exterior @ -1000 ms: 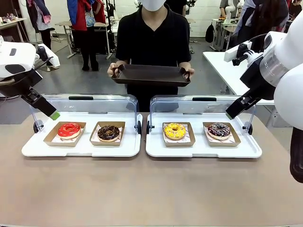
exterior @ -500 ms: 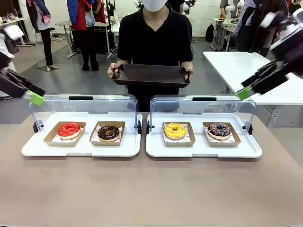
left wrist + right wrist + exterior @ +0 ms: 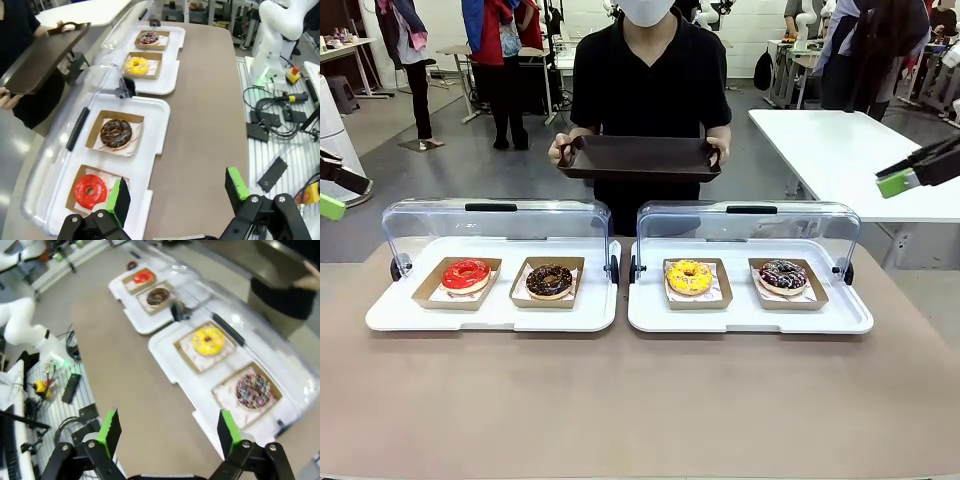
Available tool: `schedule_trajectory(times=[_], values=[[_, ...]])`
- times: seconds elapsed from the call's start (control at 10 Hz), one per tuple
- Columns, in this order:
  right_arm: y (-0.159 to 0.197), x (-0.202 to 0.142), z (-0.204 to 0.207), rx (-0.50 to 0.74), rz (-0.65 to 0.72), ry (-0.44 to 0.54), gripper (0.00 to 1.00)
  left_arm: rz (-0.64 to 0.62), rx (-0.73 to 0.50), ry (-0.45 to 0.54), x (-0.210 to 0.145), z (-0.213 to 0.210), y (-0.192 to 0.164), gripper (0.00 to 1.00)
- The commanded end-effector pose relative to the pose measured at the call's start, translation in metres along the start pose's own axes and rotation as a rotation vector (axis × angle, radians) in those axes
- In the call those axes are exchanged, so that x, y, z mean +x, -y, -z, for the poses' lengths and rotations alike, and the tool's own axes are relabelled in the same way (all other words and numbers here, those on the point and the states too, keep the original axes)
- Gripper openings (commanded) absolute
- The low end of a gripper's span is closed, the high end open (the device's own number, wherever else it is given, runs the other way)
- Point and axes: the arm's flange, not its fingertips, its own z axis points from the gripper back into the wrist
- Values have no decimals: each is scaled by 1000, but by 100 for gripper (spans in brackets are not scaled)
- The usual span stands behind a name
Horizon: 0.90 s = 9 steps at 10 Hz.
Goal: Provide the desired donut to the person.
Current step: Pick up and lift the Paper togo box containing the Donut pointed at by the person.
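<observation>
Withdrawing outward from over the table, the left gripper and right gripper hang with fingers apart and empty. The red donut, chocolate donut, yellow donut and sprinkled donut lie boxed and untouched. The person holds out a brown tray; selection is probably still pending.

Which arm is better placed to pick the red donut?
Left, probably. The red donut lies at the left tray's left end, just ahead of the open left tool in its wrist view; the right tool hangs far to the right.
</observation>
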Motion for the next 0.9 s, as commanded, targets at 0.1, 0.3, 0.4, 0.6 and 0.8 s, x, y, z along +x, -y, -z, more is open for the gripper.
schedule_trajectory(times=[0.1, 0.3, 0.4, 0.6, 0.8], values=[[11, -21, -16, 7, -2, 56, 100, 43, 23, 52, -13, -21, -3, 100], [9, -34, -36, 26, -38, 26, 100, 32, 9, 31, -23, -33, -4, 100], [7, -39, -42, 15, -59, -3, 100, 24, 0, 27, -27, -38, -7, 100], [4, -46, -47, 6, -83, -2, 100, 25, -2, 2, -28, -43, -5, 100], [0, -46, -50, 8, -100, 13, 100, 20, -3, -2, -32, -46, -4, 100]])
